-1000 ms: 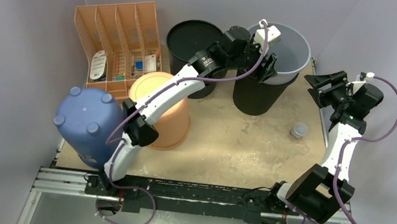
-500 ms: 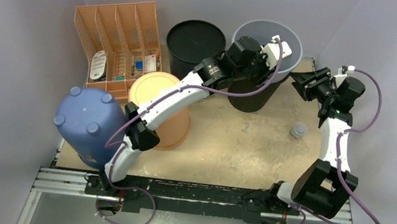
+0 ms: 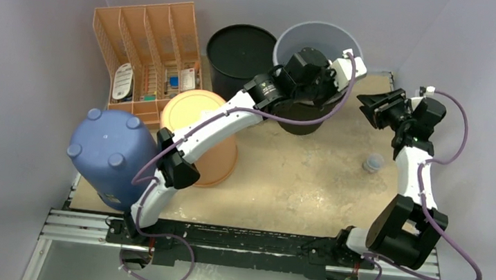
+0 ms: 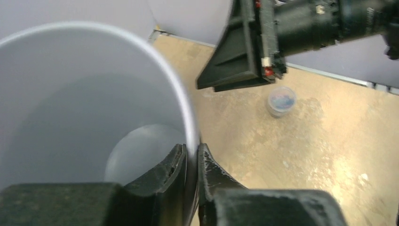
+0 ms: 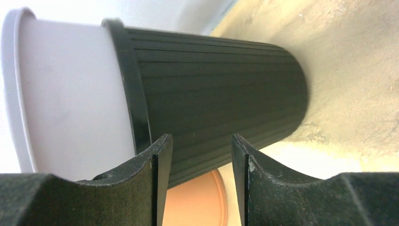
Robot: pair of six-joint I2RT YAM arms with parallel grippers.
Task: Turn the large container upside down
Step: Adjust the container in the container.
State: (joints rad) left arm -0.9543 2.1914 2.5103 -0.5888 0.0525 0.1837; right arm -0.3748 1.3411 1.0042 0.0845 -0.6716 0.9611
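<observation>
- the grey bucket (image 3: 312, 37) sits nested in a black ribbed bin (image 5: 211, 94) at the far side of the table (image 3: 296, 187), mouth up, just right of a second black bin (image 3: 241, 49).
- the left gripper (image 4: 192, 150) is pinched on the grey bucket's rim, one finger inside the wall and one outside.
- the right gripper (image 5: 201, 141) hangs beside the black ribbed bin, its jaws apart and holding nothing.
- a small clear jar (image 3: 373, 162) stands apart on the right.
</observation>
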